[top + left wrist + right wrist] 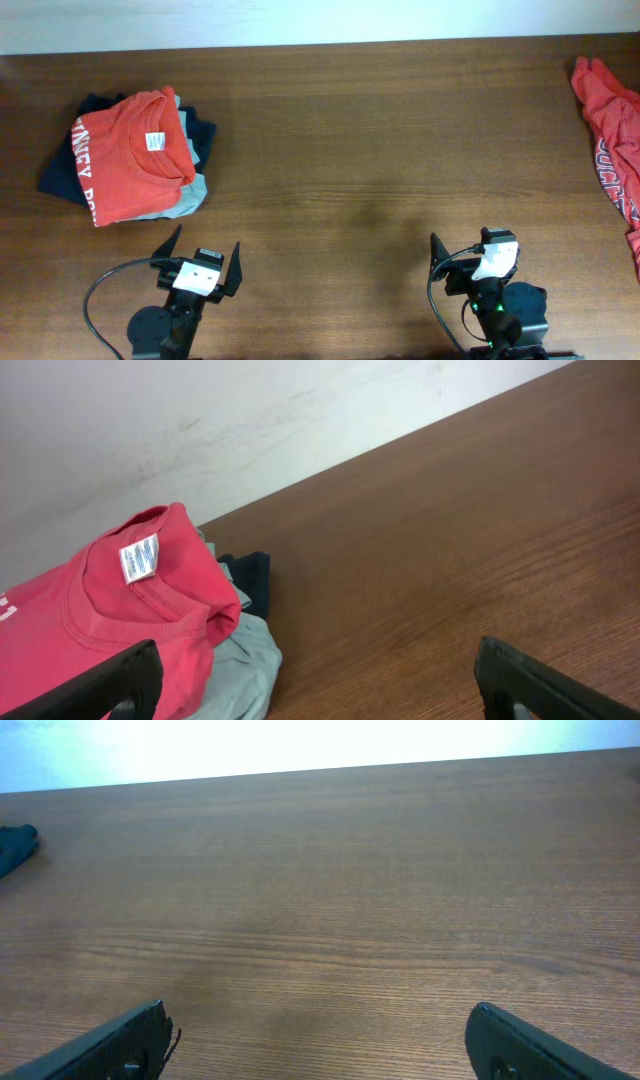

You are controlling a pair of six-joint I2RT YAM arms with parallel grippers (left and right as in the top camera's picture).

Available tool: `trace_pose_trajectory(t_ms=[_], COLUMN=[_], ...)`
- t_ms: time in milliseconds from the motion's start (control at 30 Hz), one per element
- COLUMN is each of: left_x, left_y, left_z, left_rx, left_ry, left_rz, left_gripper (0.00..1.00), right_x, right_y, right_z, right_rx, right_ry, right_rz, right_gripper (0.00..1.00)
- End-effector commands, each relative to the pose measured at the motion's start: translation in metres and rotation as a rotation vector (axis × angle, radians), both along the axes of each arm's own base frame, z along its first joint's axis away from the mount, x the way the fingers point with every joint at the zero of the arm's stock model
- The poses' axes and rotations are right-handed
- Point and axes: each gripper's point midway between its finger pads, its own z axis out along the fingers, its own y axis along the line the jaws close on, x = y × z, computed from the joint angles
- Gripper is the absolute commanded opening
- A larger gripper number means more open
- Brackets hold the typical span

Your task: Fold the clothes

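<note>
Left hand (pixel 208 238), at seven o'clock, gapes wide, holding nothing. At ten o'clock on the brown wooden counter (pixel 350 130) sits a folded orange-red T-shirt (pixel 125 150), white neck tag up, atop a pale grey-blue garment (pixel 190 197) and a navy garment (pixel 60 175). Right hand (pixel 315 1020), at five o'clock, is spread wide and empty. At two o'clock a crumpled orange-red shirt (pixel 612 120) lies at the counter's edge.
</note>
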Motion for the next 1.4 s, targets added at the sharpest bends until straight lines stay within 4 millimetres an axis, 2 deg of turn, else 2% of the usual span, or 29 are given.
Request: trace_pose_trajectory(t_ms=[0,1267,1367], left_x=[0.0004,0.0004,0.0004], left_y=[0.0015,0.0015,0.0015], left_z=[-0.001,-0.001,-0.001], left_rx=[0.012,0.012,0.012], left_ry=[-0.009,-0.009,-0.009], left_rz=[0.007,0.007,0.007], left_gripper=[0.99,0.99,1.0], right_x=[-0.0001,0.0,0.0008], right_y=[-0.0014,-0.0015,-0.009], right_z=[-0.002,-0.002,-0.0021], right_rx=[0.0,0.0,-0.013], right_ry=[0.001,0.001,0.0], right_rz=[-0.007,-0.007,-0.049], right_gripper=[0.99,0.98,0.98])
